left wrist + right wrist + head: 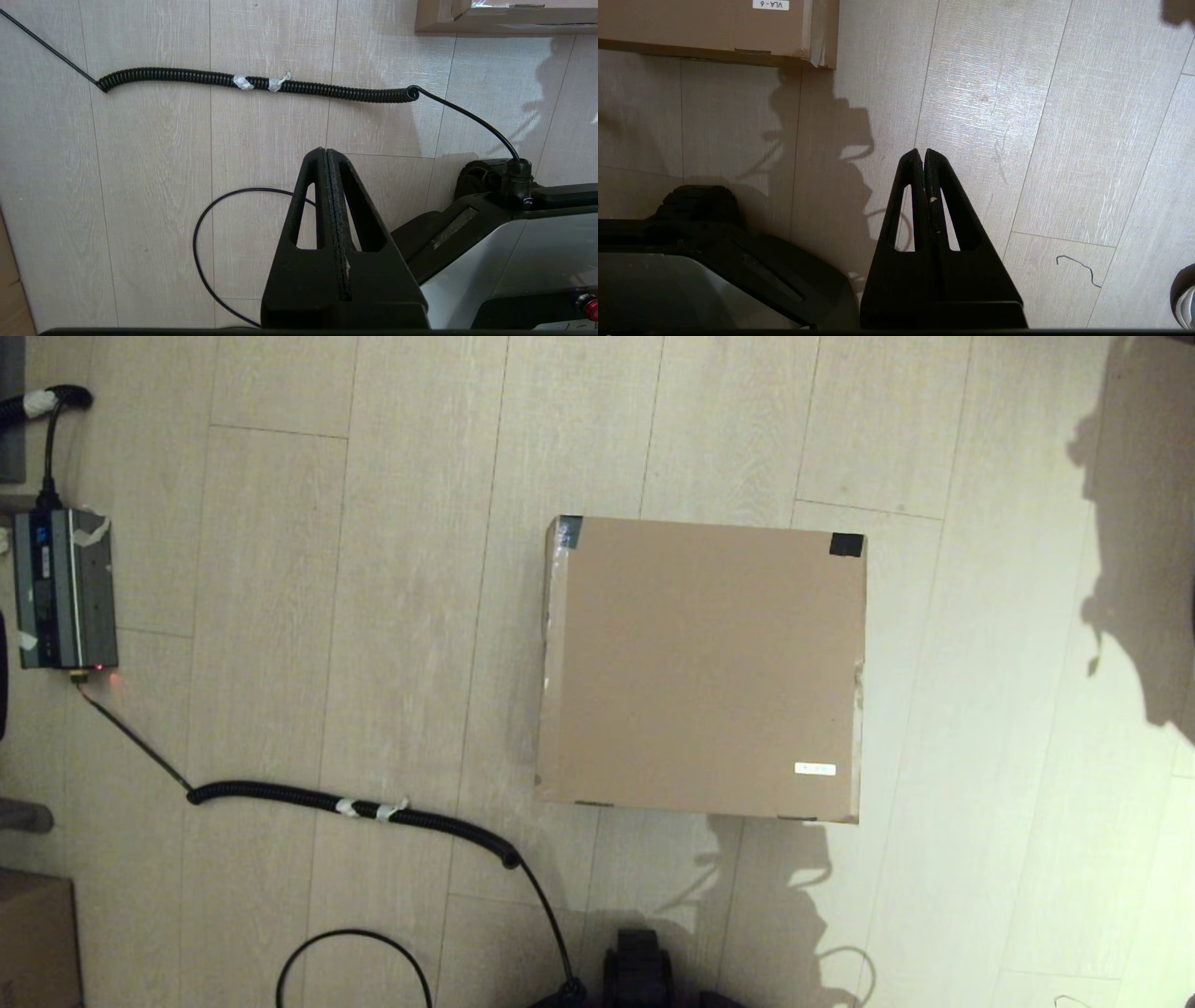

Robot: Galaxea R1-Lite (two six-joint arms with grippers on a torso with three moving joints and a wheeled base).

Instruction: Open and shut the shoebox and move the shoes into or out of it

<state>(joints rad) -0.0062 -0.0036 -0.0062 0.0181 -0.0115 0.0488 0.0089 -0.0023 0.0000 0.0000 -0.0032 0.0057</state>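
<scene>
Shoebox [700, 667] lies flat on the pale plank floor [280, 569], a little right of centre and just beyond the robot's base, lid down and flush, with dark tape on its two far corners and a small white label [814, 768] near its near right corner. No shoes show anywhere, so they are presumably inside (that is a guess, since the lid hides everything). Opening looks like the step ahead, and the lid is the likely trouble: it sits tight against the walls with little lip to catch, so a fingertip could skid off the cardboard or push the whole light box away across the smooth floor. A coiled black cable [355, 805] runs along the floor to the near left of the box, leading from a grey power unit [63, 588] at the far left, and a low sweep of the left arm could snag it. Both arms hang back near the base, well short of the box. The left gripper [326, 151] has its fingers pressed together on nothing, above bare floor near the cable; the right gripper [922, 151] is likewise pinched together and empty, near the box's labelled corner but apart from it.
</scene>
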